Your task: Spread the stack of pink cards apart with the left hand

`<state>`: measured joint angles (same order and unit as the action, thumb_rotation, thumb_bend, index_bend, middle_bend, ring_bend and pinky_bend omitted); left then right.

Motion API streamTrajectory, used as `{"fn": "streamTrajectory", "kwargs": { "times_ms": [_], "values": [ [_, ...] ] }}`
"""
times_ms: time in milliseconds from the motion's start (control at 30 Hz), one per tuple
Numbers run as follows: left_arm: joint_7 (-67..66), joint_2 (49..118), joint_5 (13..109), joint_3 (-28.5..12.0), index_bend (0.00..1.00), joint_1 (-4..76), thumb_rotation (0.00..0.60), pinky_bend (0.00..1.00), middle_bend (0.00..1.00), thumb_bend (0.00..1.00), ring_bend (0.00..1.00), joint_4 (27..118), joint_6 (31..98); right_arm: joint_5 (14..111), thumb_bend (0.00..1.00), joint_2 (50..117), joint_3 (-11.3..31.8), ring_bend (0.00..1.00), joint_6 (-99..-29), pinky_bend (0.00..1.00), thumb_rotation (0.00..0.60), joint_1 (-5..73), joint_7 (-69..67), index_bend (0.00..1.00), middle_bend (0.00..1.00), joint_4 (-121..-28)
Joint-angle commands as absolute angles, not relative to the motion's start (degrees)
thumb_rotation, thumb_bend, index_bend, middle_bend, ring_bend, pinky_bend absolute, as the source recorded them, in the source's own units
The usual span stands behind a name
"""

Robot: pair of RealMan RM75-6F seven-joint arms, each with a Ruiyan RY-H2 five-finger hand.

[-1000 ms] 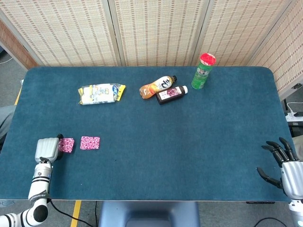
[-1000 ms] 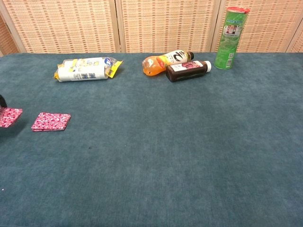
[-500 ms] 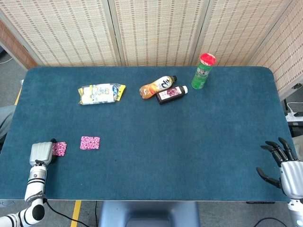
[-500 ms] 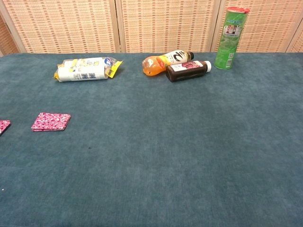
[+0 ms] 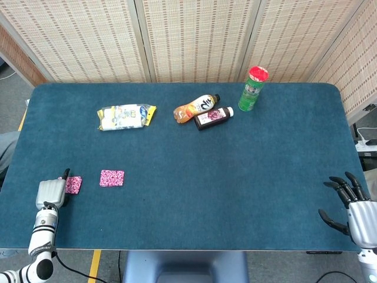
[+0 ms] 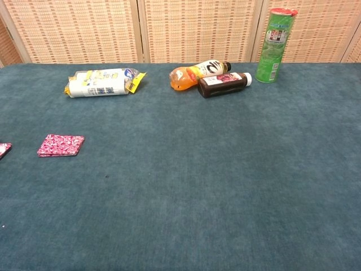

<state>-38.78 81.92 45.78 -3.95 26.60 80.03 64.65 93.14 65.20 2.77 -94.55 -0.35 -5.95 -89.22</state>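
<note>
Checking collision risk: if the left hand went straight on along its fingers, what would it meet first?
Probably the near pink card that the left hand already touches; its exact heading is unclear.

Robot test bench, lab-like staged room. Teal felt-covered table [image 5: 188,194] walled off behind by woven folding screen [image 5: 194,38]. Yellow floor tape [image 5: 94,265] just right of left hand [image 5: 50,192]; cables, power strip [image 5: 366,142] on grey floor above right hand [image 5: 356,206]. Grocery props far from both hands.
</note>
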Motion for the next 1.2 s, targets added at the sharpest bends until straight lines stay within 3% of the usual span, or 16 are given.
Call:
{"fn": "streamTrajectory", "kwargs": {
  "times_ms": [33,300,633,1200],
  "values": [
    [-41.2,78.0,46.1,-4.5,0.05,26.8,0.6,1.0,1.0,0.37,1.0,87.1,67.1,93.2,0.15,65.1,2.7,0.07,-94.6,0.37,0.6,-0.4,-6.1,0.28,0.21,-89.2],
    [-37.8,77.9,49.0,-5.5,0.08,28.4,0.6,1.0,1.0,0.37,1.0,92.7,64.5,93.3,0.15,65.1,2.7,0.07,-94.7,0.37,0.6,-0.4,-6.3,0.28,0.21,-89.1],
    [-39.7,87.2,48.6,-6.5,0.12,32.5,0.6,1.0,1.0,0.37,1.0,87.7,62.8,93.1,0.15,64.8,2.8,0.07,-94.7,0.37,0.6,-0.4,-6.8,0.28,0.21,-89.1],
    [-41.4,90.8,43.9,-8.5,0.22,35.4,0.6,1.0,1.0,0.36,1.0,84.2,62.8,93.3,0.15,64.8,2.6,0.07,-94.5,0.37,0.6,-0.3,-6.5,0.28,0.21,-89.0]
  ]
}}
